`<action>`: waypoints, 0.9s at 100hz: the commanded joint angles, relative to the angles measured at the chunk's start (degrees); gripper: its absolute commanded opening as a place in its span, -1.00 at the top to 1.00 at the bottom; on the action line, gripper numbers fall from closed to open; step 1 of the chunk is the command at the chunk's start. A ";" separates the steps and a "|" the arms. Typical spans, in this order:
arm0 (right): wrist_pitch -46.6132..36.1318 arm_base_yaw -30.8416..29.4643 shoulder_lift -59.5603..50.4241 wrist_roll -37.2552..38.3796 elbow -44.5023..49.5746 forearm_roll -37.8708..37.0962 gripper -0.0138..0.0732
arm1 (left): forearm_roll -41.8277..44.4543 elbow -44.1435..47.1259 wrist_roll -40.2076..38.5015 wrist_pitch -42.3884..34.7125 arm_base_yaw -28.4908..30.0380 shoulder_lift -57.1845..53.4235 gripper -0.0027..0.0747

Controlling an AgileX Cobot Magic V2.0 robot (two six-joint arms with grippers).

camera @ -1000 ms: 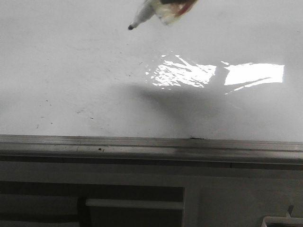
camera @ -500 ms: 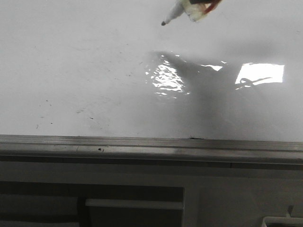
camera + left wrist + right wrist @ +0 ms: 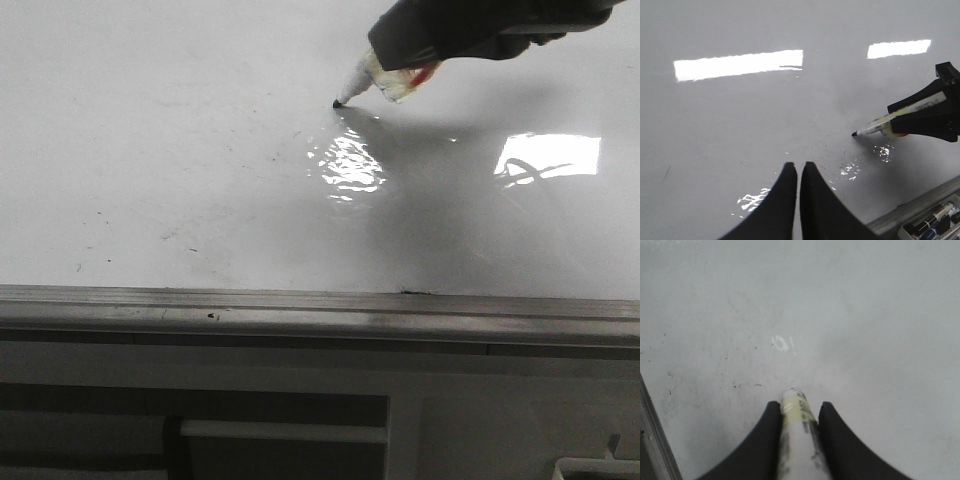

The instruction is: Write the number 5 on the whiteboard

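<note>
From my seat, most of the right gripper (image 3: pixel 400 60) was cut off by the top of the front view; only its dark fingers and the marker (image 3: pixel 372 80) clamped between them showed. In the right wrist view the marker's barrel (image 3: pixel 799 440) filled the gap between the two fingers and hid its own tip, so I could not judge contact from there. The front view put the black tip at or just above the whiteboard (image 3: pixel 180 150), but the glare patches beside it made that hard to settle. I could not make out any stroke of the number 5 on the board, only faint dark specks and scuffs below and beside the tip. The board looked glossy and white, with its grey edge strip (image 3: pixel 300 310) well below the gripper. The left gripper (image 3: pixel 797 172) hung over the board with its fingers pressed together, empty, the marker off to its side. A tray of markers (image 3: pixel 932 225) was clipped by the corner there.
</note>
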 commanded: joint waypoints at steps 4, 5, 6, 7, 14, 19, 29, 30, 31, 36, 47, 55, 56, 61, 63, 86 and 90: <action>-4.86 -0.94 -0.70 0.01 -2.02 0.59 0.81 | -2.05 -1.61 -0.50 -4.02 0.11 0.21 0.98; -4.86 -1.09 -0.70 0.01 -2.02 0.90 0.80 | -2.06 -1.61 -0.50 -4.02 0.11 0.21 0.98; -4.86 -1.24 -0.70 0.01 -2.02 0.99 0.80 | -2.17 -1.61 -0.50 -4.02 0.11 0.21 0.98; -4.86 -1.46 -0.70 0.01 -2.02 1.08 0.80 | -2.15 -1.61 -0.50 -4.02 0.11 0.21 0.98; -4.06 -2.46 -0.42 0.01 -2.02 2.02 0.80 | -2.15 -1.61 -0.50 -4.02 0.11 0.21 0.98; -2.75 -2.89 -0.29 0.01 -2.02 2.18 0.80 | -2.15 -1.61 -0.50 -4.02 0.11 0.21 0.98; 0.15 -3.01 -0.19 0.01 -1.79 2.18 0.80 | -2.15 -1.61 -0.50 -4.02 0.11 0.21 0.98; 0.64 -3.01 -0.19 0.01 -1.79 2.18 0.80 | -2.15 -1.61 -0.50 -4.02 0.11 0.21 0.98; 0.88 -3.01 -0.19 0.01 -1.79 2.18 0.80 | -2.15 -1.61 -0.50 -4.02 0.11 0.21 0.98; 2.64 -3.01 -0.19 0.01 -1.79 2.45 0.80 | -2.15 -1.61 -0.50 -4.02 0.11 0.21 0.98; 6.65 -2.90 -0.19 0.01 -1.33 4.27 0.80 | -2.15 -1.61 -0.50 -4.02 0.11 0.21 0.98; 7.68 -2.58 -0.19 0.01 -0.33 5.01 0.80 | -2.15 -1.61 -0.50 -4.02 0.11 0.21 0.98; 7.58 -2.46 -0.19 0.01 -0.22 5.01 0.80 | -2.15 -1.61 -0.50 -4.02 0.11 0.21 0.98; 7.27 -2.15 -0.19 0.01 0.53 5.11 0.80 | -2.15 -1.61 -0.50 -4.02 0.11 0.21 0.98; 7.10 -2.12 -0.19 0.01 0.55 5.10 0.80 | -2.15 -1.61 -0.50 -4.02 0.11 0.21 0.98; 4.85 -2.22 -1.24 0.01 0.82 5.10 0.80 | -2.15 -1.61 -0.50 -4.02 0.11 0.21 0.98; 4.85 -2.70 -1.75 0.01 0.82 5.10 0.80 | -2.15 -1.61 -0.50 -4.02 0.11 0.21 0.98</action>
